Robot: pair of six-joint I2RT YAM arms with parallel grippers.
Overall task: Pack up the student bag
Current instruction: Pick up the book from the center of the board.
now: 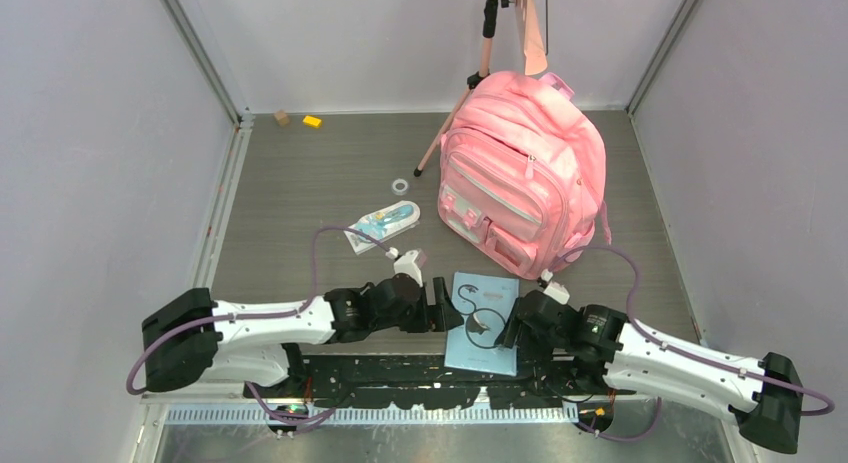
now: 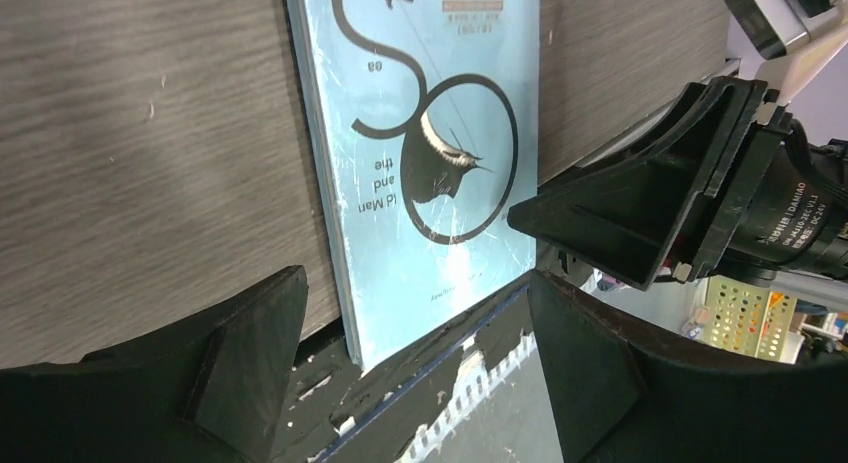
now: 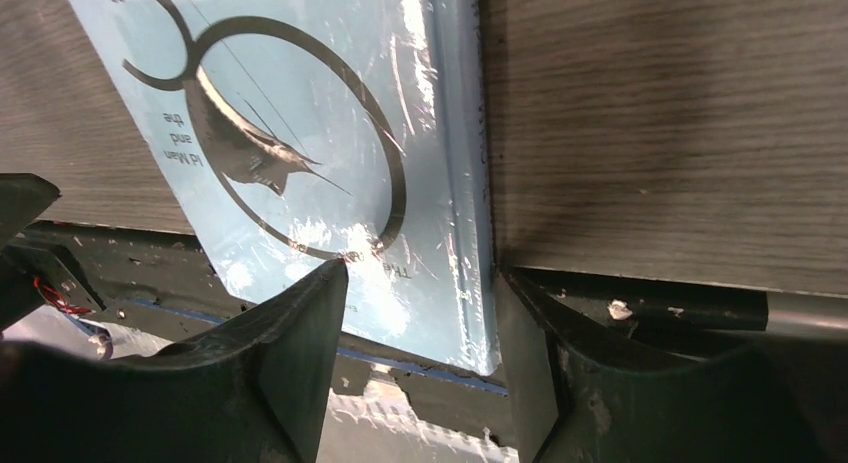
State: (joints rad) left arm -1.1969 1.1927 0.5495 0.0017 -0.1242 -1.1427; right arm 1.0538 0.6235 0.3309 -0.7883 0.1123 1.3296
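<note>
A: Starting at the near edge, what sits between the arms?

B: A pale blue book (image 1: 482,323), lying flat, its near end hanging over the table (image 1: 300,173) edge. Its long axis runs away from the arms, toward the back wall.

A: And the grippers?

B: The left gripper (image 1: 447,313) stands at the book's left side, jaws apart with nothing held between them. In its wrist view the book's near corner lies in the gap between the fingers (image 2: 250,353), not touching either. The right gripper (image 1: 508,328) comes in from the other side. Its jaws straddle the book's near right corner, one finger over the cover and one just beside the long edge (whether they have bitten yet, I cannot tell).

A: Which is nearer?

B: Both are close, but the right looks better placed for a grip.

A: And the bag?

B: The pink backpack (image 1: 525,173) stands farther back and to the right, almost touching the book, its front pockets facing the arms. Whether the top is unzipped I cannot tell.
</note>
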